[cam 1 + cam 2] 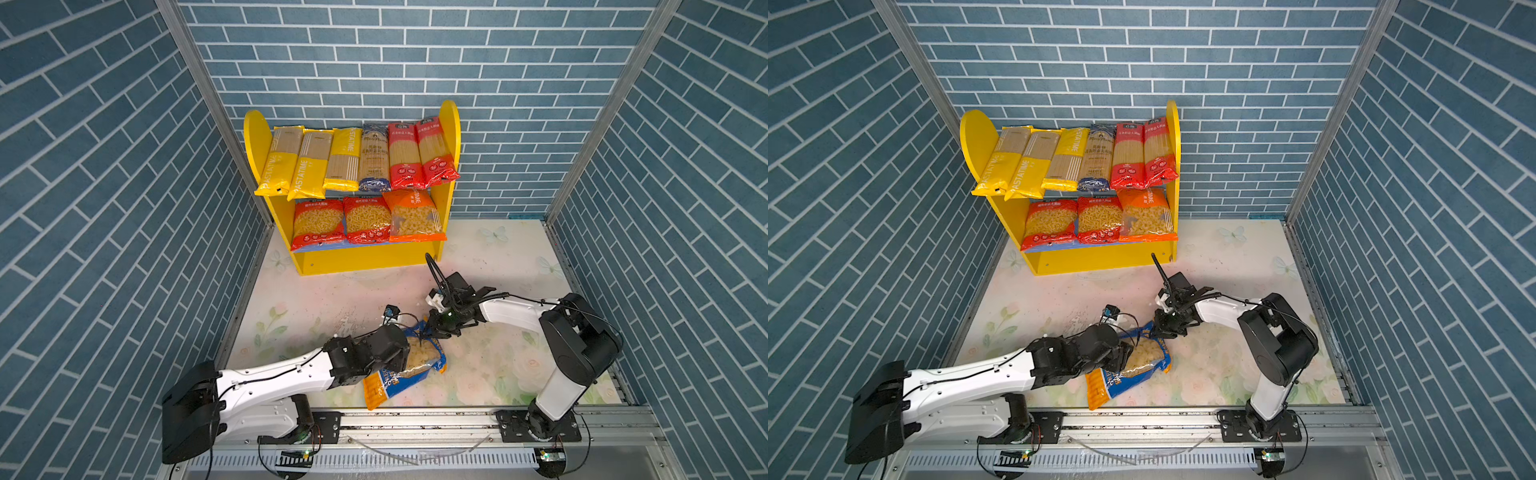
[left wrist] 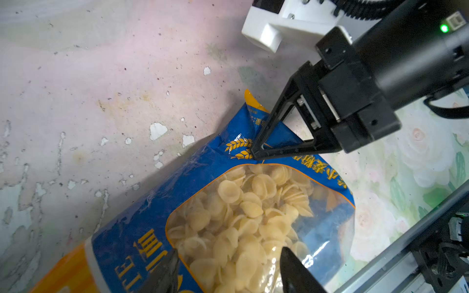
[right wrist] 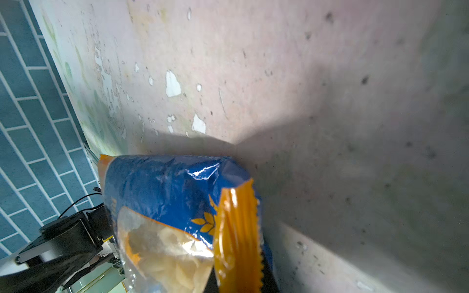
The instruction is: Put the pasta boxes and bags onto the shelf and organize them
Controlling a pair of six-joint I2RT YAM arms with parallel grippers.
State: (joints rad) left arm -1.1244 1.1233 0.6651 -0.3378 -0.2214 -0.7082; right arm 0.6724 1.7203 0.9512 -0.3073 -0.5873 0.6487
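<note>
Shelf point(image 1: 451, 137) at rear, packs point(image 1: 345, 158) on both tiers. Left gripper point(image 2: 229, 252): fingers apart, astride blue-orange bag point(image 1: 422, 359) on table point(image 1: 498, 257) near front. Right gripper point(image 1: 432, 330): fingers pinched closed on bag's orange-sealed far end.

The bag point(image 1: 422, 359) is blue and orange, the shelf point(image 1: 257, 137) yellow, the table point(image 1: 498, 257) floral.

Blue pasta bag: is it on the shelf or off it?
Off. The blue bag lies on the flowery table, well in front of the yellow shelf.
</note>
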